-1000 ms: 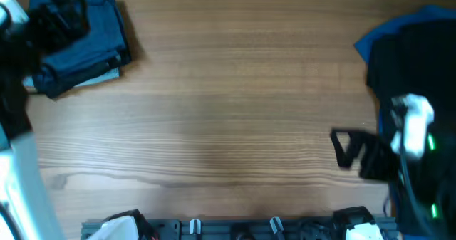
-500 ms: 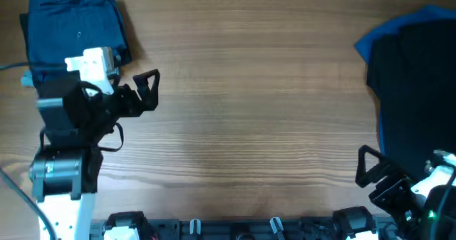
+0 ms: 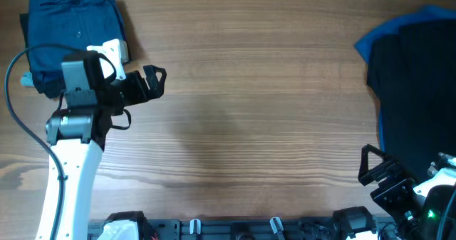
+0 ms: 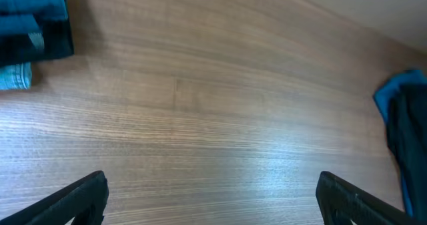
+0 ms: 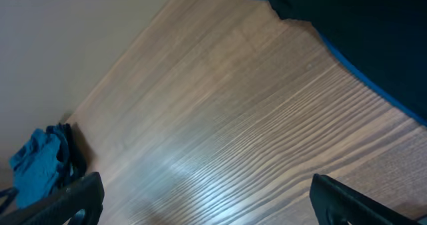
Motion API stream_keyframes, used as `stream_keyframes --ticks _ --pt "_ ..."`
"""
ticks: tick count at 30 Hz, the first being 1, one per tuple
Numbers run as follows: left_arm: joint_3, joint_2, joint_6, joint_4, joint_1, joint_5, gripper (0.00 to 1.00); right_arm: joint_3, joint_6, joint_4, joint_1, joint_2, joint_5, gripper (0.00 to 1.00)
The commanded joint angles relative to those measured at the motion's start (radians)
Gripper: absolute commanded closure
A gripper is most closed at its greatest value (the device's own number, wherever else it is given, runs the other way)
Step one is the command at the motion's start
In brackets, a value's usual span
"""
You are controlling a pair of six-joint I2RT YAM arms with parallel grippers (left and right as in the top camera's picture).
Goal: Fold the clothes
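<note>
The folded clothes (image 3: 71, 23) are navy, the black garment (image 3: 420, 90) edged bright blue, the table (image 3: 249, 90) brown wood-grain.

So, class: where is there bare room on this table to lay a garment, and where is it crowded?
Free: the wide middle of the table, between the left gripper beside the folded navy stack and the black garment. Crowded: both side edges, and by the right gripper.
</note>
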Motion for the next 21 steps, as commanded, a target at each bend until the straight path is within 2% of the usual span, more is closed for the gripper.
stream_keyframes --ticks 1,21 --pt "-0.002 0.024 0.005 0.005 -0.004 0.01 0.0 -0.005 0.016 -0.002 0.003 -0.008 0.021 0.0" --pt "-0.002 0.022 0.005 0.022 -0.004 0.012 0.0 -0.005 0.015 -0.002 -0.02 -0.011 0.021 0.0"
